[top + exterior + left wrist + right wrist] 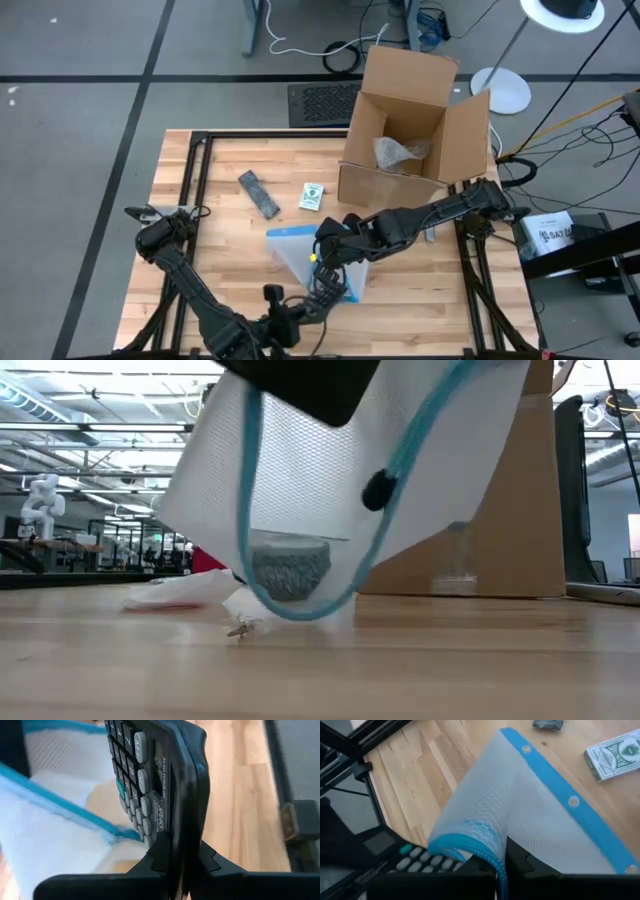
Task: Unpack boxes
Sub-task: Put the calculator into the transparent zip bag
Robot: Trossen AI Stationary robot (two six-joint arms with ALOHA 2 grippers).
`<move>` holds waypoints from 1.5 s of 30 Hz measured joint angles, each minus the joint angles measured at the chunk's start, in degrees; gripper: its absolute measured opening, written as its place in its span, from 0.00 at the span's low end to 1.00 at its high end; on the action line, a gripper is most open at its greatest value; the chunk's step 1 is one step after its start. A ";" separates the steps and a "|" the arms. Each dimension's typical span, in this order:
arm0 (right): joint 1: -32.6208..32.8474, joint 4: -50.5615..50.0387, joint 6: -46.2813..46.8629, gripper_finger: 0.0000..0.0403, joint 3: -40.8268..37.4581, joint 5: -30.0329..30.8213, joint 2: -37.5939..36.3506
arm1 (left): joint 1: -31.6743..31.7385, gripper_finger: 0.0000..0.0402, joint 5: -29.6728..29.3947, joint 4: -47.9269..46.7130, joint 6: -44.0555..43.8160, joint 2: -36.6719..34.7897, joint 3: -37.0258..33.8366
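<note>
The brown cardboard box (410, 120) stands open at the table's far right, with crumpled clear plastic (400, 152) inside. Near the table's middle front, my right gripper (500, 855) is shut on a white mesh pouch with a blue edge (530, 810), which it holds up off the wood (295, 250). My left gripper (185, 855) is shut on a black calculator (150, 780) right at the pouch's raised edge. Whether the calculator is partly inside the pouch, I cannot tell. My left gripper pinches one end of the calculator (175, 845) between its two fingers, one finger on the key face and one on the back. The calculator juts out beyond the fingers, clear of the table. My right gripper pinches the pouch's blue-trimmed edge at a corner (485, 851) between its two fingers, slanting down from the table's right. The pouch hangs below the fingers, and its lower end (300, 610) is close to the tabletop.
A green-and-white card pack (313, 196) and a dark flat bar (258, 193) lie on the table's middle. A black grille-topped unit (320, 100) sits beyond the far edge. Black frame rails (190, 200) run along the table's sides.
</note>
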 joint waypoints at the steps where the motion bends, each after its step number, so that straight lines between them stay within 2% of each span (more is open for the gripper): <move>1: 0.00 0.00 0.04 0.00 0.00 0.04 -0.02 | 0.02 0.07 0.00 -0.98 -1.53 0.00 0.00; 10: 1.29 -0.04 0.94 0.00 0.00 0.01 -0.02 | 1.02 0.07 -0.27 -13.32 -15.69 0.00 -0.02; 14: 2.26 0.01 1.63 0.00 0.00 0.46 -0.02 | 2.46 0.07 -0.82 -15.52 -16.68 0.00 -0.02; 21: 4.57 1.77 3.02 0.00 0.00 -0.12 -0.07 | 8.79 0.08 1.99 -16.62 -16.63 0.01 -1.36; 24: 5.22 1.57 3.90 0.00 0.00 -0.17 -0.07 | 10.73 0.20 1.62 -16.65 -15.30 0.02 -2.03; 30: 6.17 0.10 5.19 0.00 0.00 -0.66 -0.07 | 11.70 0.51 1.29 -13.02 -9.85 0.02 -2.10; 34: 6.23 -0.44 5.35 0.00 0.00 -0.74 -0.07 | 10.68 0.66 -0.28 -11.13 -7.07 0.00 -1.45; 40: 6.21 -0.46 5.07 0.00 0.00 -0.56 -0.69 | 9.13 0.71 -4.07 -13.17 -6.87 0.01 -0.60; 45: 6.49 -0.48 4.94 0.00 0.00 -0.10 -2.28 | 8.36 0.71 -7.45 -17.16 -11.64 0.00 -0.57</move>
